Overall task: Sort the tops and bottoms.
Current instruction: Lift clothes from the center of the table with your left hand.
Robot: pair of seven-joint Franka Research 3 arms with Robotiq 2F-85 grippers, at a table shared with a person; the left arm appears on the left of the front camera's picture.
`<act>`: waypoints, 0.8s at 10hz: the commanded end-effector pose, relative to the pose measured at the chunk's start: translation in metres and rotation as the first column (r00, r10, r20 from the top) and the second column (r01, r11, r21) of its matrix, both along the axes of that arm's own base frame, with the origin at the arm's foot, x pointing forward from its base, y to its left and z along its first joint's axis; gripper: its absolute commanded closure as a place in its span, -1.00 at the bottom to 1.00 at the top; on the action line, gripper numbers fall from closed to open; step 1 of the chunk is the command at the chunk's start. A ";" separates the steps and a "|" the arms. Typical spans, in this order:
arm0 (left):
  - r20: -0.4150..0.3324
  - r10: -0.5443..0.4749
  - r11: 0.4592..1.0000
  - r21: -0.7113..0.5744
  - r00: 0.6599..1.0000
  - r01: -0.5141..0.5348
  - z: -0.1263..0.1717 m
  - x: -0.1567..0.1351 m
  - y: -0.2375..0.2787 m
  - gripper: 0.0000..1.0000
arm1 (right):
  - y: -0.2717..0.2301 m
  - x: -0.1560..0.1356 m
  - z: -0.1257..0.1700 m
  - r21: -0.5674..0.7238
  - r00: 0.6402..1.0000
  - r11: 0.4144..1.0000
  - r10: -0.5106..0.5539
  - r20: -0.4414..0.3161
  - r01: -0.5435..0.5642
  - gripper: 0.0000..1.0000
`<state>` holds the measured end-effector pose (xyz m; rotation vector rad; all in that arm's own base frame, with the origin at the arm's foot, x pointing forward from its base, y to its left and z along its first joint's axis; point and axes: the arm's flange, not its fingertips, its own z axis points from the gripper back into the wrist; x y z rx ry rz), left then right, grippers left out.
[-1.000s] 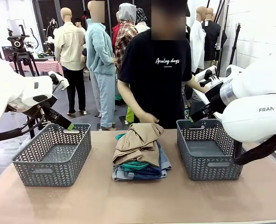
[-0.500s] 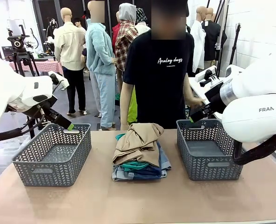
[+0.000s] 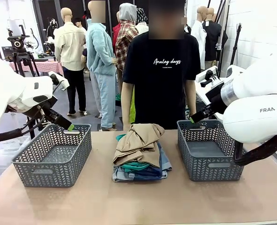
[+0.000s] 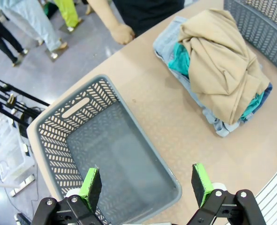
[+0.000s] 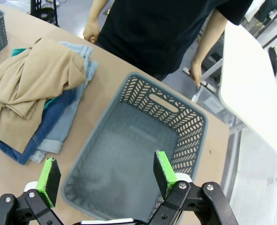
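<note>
"Tops and bottoms (image 3: pixel 140 157), where do they sit right now?" asks the caller.

"One stack, dead centre of the table (image 3: pixel 138 206), and here's the layering. The tan-beige shirt (image 3: pixel 139 140) is draped on top, with the teal-green shirt (image 3: pixel 136 165) peeking out beneath it. The dark blue shorts (image 3: pixel 150 172) are lower down, and the light blue shorts (image 3: pixel 166 161) are at the bottom, poking out at three o'clock."

"And the baskets?"

"Left basket (image 3: pixel 54 157) at nine o'clock of the stack, right basket (image 3: pixel 208 152) at three o'clock. Both stand apart from the clothes, and both show a bare grey floor."

"Your jaws?"

"My left gripper (image 4: pixel 146 180) hangs over the left basket, jaws spread wide, nothing between the green pads (image 4: pixel 90 187). From that wrist the stack lies up at one o'clock. My right gripper (image 5: pixel 105 172) hangs over the right basket, jaws just as wide, nothing in them either. From that wrist the stack is out at ten o'clock."

"And the person?"

"The person (image 3: pixel 159 70) is at twelve o'clock of the stack, standing behind the table's far edge in a black T-shirt, arms down. One hand (image 4: pixel 122 33) is loosely curled just beside that edge, clear of the clothes."
</note>
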<state>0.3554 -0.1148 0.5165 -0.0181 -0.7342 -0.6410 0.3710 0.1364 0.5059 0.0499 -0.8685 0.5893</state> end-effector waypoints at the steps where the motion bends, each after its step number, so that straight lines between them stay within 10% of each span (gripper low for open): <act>1: -0.002 0.002 1.000 0.000 1.000 -0.002 -0.001 0.001 0.001 -1.00 | 0.001 0.000 0.000 -0.004 1.000 1.000 0.000 0.007 0.000 -1.00; 8: -0.002 0.002 1.000 0.000 1.000 -0.002 -0.001 0.001 0.001 -1.00 | 0.001 0.000 0.000 -0.004 1.000 1.000 0.000 0.007 0.000 -1.00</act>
